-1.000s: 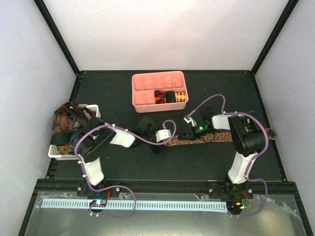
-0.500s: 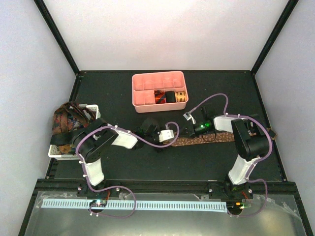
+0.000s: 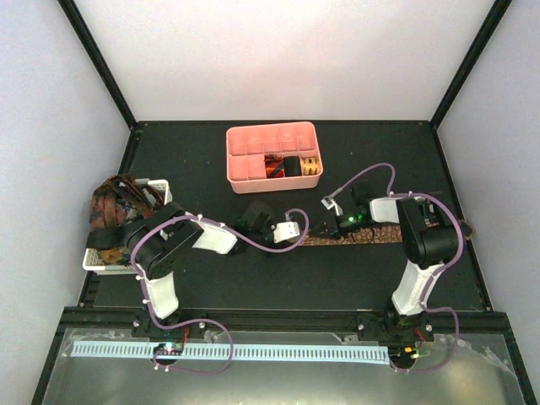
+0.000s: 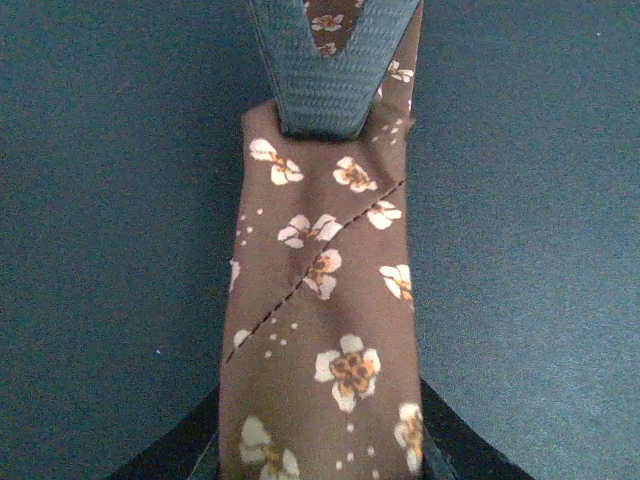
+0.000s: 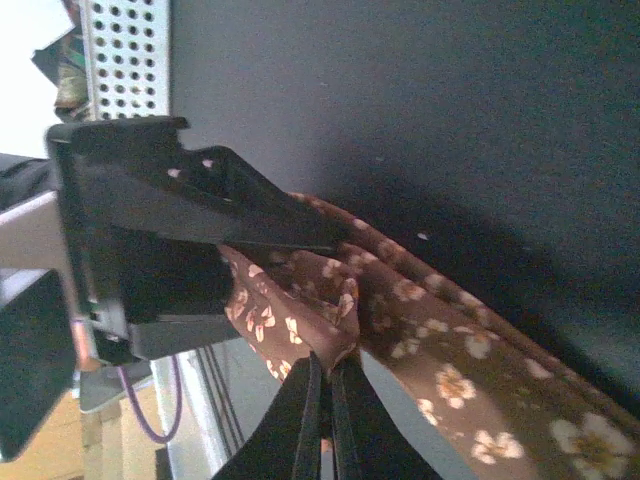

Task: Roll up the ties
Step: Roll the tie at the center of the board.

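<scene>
The brown tie (image 3: 359, 236) with small pale flowers lies flat across the mat, between the two arms. My left gripper (image 3: 301, 233) sits at its left end. In the left wrist view the tie (image 4: 320, 300) runs up between the dark fingers (image 4: 172, 460), and the fabric hides their tips. My right gripper (image 5: 328, 362) is shut on a raised fold of the tie (image 5: 450, 350), right beside the left gripper (image 5: 170, 230). Its ribbed finger (image 4: 335, 80) presses on the tie. More ties (image 3: 114, 207) are heaped at the white basket.
A pink tray (image 3: 245, 139) at the back centre holds rolled ties (image 3: 291, 166) in its front compartments. The white slotted basket (image 3: 156, 187) stands at the left edge of the mat. Purple cables loop over both arms.
My left gripper has shifted slightly right at the tie's end. The right gripper has stayed shut on the fold and shifted a little.
</scene>
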